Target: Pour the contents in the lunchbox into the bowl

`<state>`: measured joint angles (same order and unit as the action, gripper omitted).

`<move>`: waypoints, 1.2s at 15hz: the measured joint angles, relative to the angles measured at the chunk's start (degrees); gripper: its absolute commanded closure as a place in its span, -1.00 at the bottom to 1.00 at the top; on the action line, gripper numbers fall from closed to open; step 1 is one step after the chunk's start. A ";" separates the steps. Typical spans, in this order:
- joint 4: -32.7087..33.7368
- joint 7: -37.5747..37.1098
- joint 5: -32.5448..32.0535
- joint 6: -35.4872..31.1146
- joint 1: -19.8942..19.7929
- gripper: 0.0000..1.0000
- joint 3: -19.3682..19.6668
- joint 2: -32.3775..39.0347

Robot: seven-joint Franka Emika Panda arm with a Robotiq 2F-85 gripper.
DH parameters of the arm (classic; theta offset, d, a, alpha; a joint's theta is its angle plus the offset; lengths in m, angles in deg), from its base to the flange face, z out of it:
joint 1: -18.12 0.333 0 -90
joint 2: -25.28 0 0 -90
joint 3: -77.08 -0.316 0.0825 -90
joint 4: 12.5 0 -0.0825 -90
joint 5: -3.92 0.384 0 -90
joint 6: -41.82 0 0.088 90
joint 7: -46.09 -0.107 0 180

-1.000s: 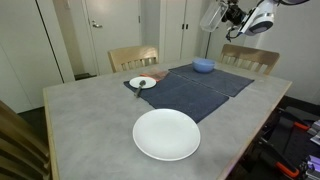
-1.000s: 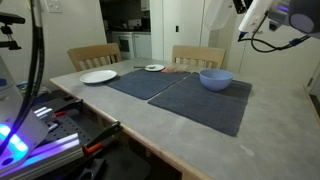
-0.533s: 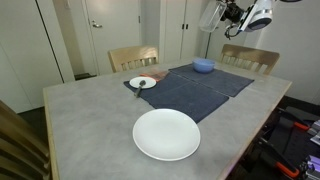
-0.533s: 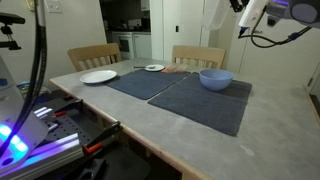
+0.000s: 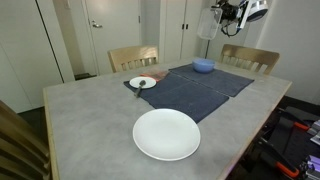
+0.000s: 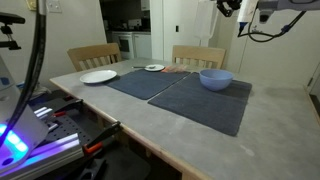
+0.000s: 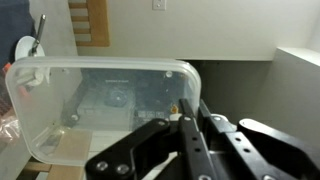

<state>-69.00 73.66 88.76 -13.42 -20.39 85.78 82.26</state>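
My gripper [image 5: 226, 14] is high in the air above the far end of the table, also near the top edge of an exterior view [image 6: 240, 8]. It is shut on the rim of the lunchbox [image 5: 207, 23], a translucent greyish box. In the wrist view the lunchbox [image 7: 100, 100] fills the left half and the gripper [image 7: 190, 108] clamps its right wall between both fingers. I cannot tell what is inside it. The blue bowl [image 5: 203, 65] stands on a dark placemat, well below the gripper, and shows in both exterior views [image 6: 215, 79].
A large white plate [image 5: 166, 134] lies near one table end and a small white plate [image 5: 142, 82] by the placemats [image 5: 205, 90]. Three wooden chairs [image 5: 133, 58] stand along the table's edge. Doors and a wall are behind the arm.
The gripper has moved sideways and slightly down with the lunchbox, still near the top of both exterior views. The bowl and plates have not moved.
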 measured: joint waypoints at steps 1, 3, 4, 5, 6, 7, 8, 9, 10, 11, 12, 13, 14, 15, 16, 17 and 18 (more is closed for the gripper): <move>0.30 0.00 -1.57 0.00 0.85 0.95 0.57 -0.24; 0.43 0.01 -4.80 0.00 2.56 0.95 1.68 -1.10; 0.51 0.06 -6.36 0.00 3.39 0.95 2.20 -1.49; 0.53 0.14 -7.93 0.01 4.21 0.95 2.72 -1.99; 0.53 0.23 -9.33 0.01 4.98 0.95 3.16 -2.50; 0.53 0.63 -10.78 0.00 5.75 0.95 3.64 -2.92; 0.53 1.17 -12.31 -0.03 6.55 0.95 4.14 -3.30; 0.52 1.74 -13.84 -0.09 7.40 0.95 4.64 -3.70; 0.46 2.41 -15.52 -0.17 8.29 0.95 5.13 -4.12; 0.45 3.19 -17.17 -0.20 9.24 0.95 5.64 -4.41; 0.34 3.99 -18.88 -0.28 10.27 0.95 6.17 -4.75; 0.12 4.87 -20.68 -0.53 11.34 0.95 6.62 -5.17; -0.23 5.89 -22.67 -0.97 12.61 0.95 7.16 -5.70; -0.51 6.79 -24.49 -1.46 13.90 0.95 7.70 -6.12; -1.00 7.75 -26.47 -2.16 15.30 0.95 8.22 -6.72; -1.63 8.70 -28.59 -3.14 16.82 0.95 8.77 -7.34; -2.26 9.61 -30.72 -4.17 18.45 0.95 9.31 -7.98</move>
<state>-71.27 83.27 58.03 -17.59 -1.94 95.09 74.28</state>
